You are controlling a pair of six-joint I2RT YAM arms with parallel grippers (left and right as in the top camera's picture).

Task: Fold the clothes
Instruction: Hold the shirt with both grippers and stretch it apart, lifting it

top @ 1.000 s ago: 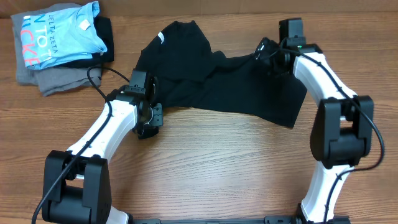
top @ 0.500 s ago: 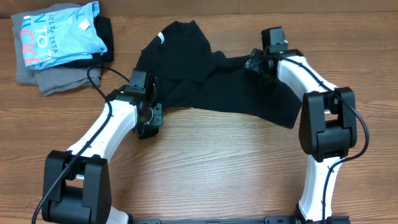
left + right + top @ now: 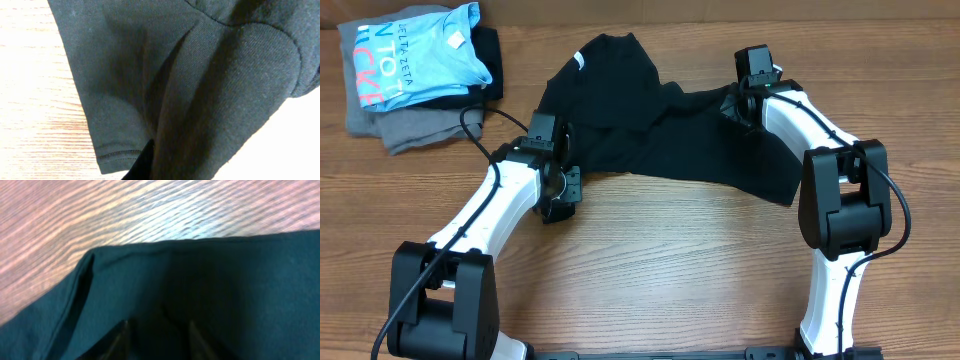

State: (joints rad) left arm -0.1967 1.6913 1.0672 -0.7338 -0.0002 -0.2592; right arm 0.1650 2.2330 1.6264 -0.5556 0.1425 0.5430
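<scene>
Printed on the folded light-blue shirt (image 3: 420, 45): small white capitals reading "ELTA ZETA", with the start lost at the fold. Next to these, larger white capitals, roughly "N TO T", cut off at both ends. Beside those, red block letters at the shirt's edge, only partly showing and not surely readable. Sewn at the collar of the black T-shirt (image 3: 620, 110): a small white neck label (image 3: 577, 62), too tiny to read. Nothing legible in either wrist view.
</scene>
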